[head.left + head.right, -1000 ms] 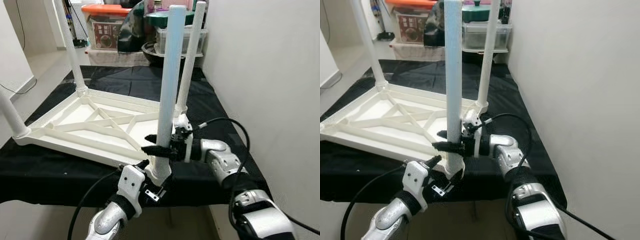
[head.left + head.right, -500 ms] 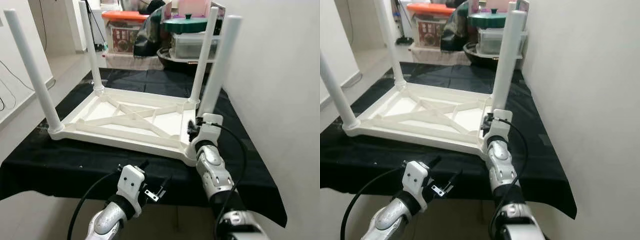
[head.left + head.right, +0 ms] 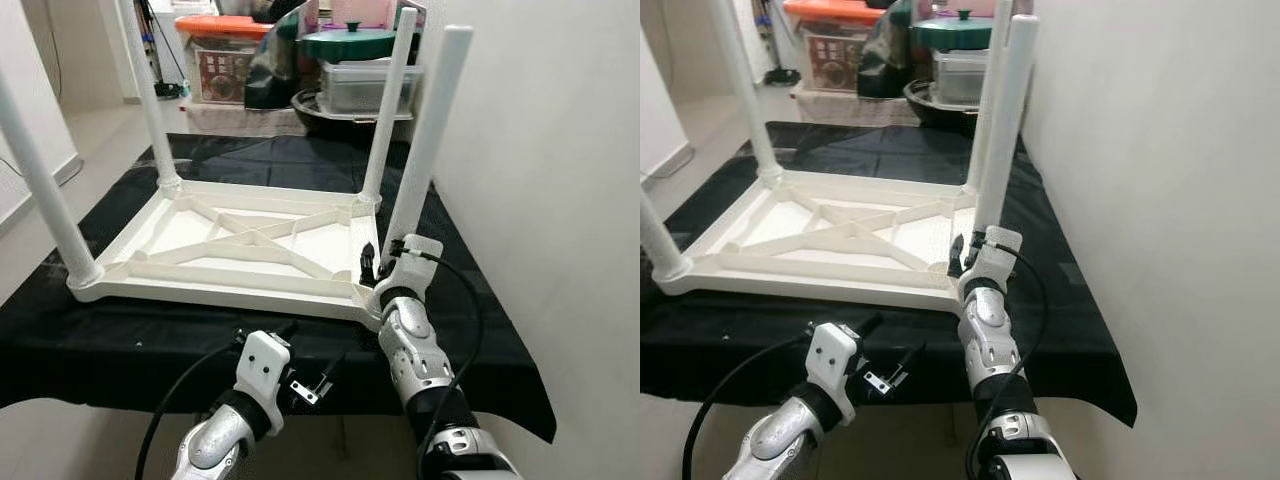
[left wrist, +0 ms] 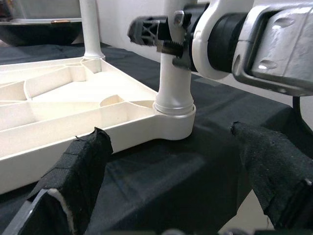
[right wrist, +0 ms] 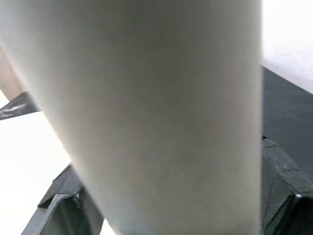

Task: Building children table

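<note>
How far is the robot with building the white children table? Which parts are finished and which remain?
The tabletop lies upside down on the black cloth, and all four legs stand in its corner sockets. In hand: the right gripper is closed around the near right leg just above its socket. The left gripper waits open, apart from the table. Left, probably: letting go and turning the table upright. Whether the legs are fully tight cannot be told.

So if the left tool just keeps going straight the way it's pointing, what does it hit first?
Most likely the near right table leg where it sits in the corner socket of the upturned white table. The left tool, fingers open, points at that base over the black cloth, with the right tool on the leg just above. Depth is uncertain.
</note>
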Controlling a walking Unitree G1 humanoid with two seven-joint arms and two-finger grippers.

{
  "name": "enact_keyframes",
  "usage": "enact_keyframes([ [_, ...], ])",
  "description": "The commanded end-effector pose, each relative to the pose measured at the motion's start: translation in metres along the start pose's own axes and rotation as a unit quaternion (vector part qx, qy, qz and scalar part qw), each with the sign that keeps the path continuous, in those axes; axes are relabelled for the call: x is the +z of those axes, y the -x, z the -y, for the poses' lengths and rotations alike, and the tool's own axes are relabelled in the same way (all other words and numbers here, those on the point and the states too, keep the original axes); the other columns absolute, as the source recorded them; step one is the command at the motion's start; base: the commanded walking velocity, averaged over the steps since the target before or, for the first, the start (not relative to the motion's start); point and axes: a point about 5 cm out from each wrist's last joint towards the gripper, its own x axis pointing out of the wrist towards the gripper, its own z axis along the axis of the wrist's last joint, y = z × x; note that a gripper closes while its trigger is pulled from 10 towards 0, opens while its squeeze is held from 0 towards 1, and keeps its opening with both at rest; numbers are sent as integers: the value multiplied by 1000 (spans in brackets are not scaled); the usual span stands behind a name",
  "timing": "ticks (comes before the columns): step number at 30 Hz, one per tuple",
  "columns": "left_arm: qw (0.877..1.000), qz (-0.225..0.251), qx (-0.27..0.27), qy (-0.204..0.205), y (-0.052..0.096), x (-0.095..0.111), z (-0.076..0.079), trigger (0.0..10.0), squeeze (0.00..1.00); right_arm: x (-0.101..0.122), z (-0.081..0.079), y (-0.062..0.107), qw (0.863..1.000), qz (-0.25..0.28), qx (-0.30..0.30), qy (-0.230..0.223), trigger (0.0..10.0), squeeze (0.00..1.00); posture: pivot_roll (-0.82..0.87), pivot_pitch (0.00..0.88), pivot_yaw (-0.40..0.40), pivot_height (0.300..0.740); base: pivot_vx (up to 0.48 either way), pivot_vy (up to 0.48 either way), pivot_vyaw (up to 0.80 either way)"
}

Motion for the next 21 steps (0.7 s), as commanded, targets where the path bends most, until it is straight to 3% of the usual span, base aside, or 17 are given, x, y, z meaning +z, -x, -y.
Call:
enact_keyframes([
  [1,1000,-5,3,5,1,-4,-2,10000,0,3,-6,0,999,13,47,-7,10000,0,52,0,-64,740,0,0,0],
  [4,1000,-9,6,11,-2,-7,-5,10000,0,7,3,-2,981,0,195,0,10000,0,52,0,-62,740,0,0,0],
  [6,1000,-9,6,11,-2,-7,-5,10000,0,7,3,-2,981,0,195,0,10000,0,52,0,-62,740,0,0,0],
  [7,1000,-11,6,13,-3,-7,-5,10000,0,6,3,-1,967,-19,253,3,10000,0,47,0,-64,740,0,0,0],
  [8,1000,-11,6,13,-3,-7,-5,10000,0,6,3,-1,967,-19,253,3,10000,0,47,0,-64,740,0,0,0],
  [9,1000,-13,4,16,-4,-9,-6,10000,0,8,3,2,944,-44,328,9,10000,0,49,0,-64,740,0,0,0],
  [10,1000,-15,1,19,-7,-10,-7,10000,0,10,1,6,909,-75,411,9,10000,0,47,0,-63,740,0,0,0],
  [12,1000,-15,1,19,-7,-10,-7,10000,0,10,1,6,909,-75,411,9,10000,0,47,0,-63,740,0,0,0],
  [13,1000,-17,0,21,-8,-11,-8,10000,0,12,0,10,881,-96,463,7,10000,0,47,0,-63,740,0,0,0],
  [14,1000,-17,0,21,-8,-11,-8,10000,0,12,0,10,881,-96,463,7,10000,0,47,0,-63,740,0,0,0],
  [15,1000,-19,2,24,-10,-12,-10,10000,0,11,-3,16,842,-121,525,16,10000,0,53,0,-67,740,0,0,0],
  [16,1000,-19,2,24,-10,-12,-10,10000,0,11,-3,16,842,-121,525,16,10000,0,53,0,-67,740,0,0,0],
  [17,999,-20,4,26,-11,-12,-11,10000,0,9,-5,20,817,-136,560,23,10000,0,54,0,-66,740,0,0,0],
  [18,999,-20,4,26,-11,-12,-11,10000,0,9,-5,20,817,-136,560,23,10000,0,54,0,-66,740,0,0,0],
  [20,999,-21,6,27,-13,-14,-14,10000,0,2,-12,24,782,-163,600,39,10000,0,61,0,-70,740,0,0,0],
  [21,999,-21,6,27,-13,-14,-14,10000,0,2,-12,24,782,-163,600,39,10000,0,61,0,-70,740,0,0,0],
])
